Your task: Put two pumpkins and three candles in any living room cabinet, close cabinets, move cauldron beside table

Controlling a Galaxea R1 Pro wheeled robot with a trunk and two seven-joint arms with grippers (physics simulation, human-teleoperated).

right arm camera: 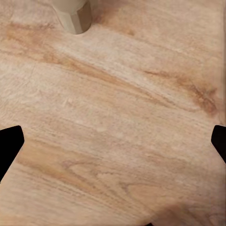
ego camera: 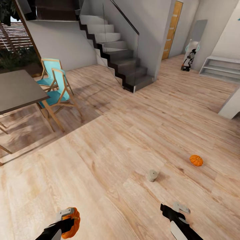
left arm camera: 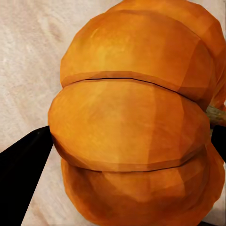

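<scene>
My left gripper is shut on a bright orange ribbed pumpkin at the lower left of the head view. In the left wrist view that pumpkin sits between the black fingers. A second pumpkin lies on the plank floor to the right. A short cream-white candle stands upright on the floor, a little ahead of my right gripper. The right gripper hangs open over bare floor, with the candle just beyond its fingertips.
A grey-topped table and a turquoise wooden chair stand at the left. Dark stairs with a glass rail rise ahead. A white shelf, a leaning mirror and a wooden door are at the far right.
</scene>
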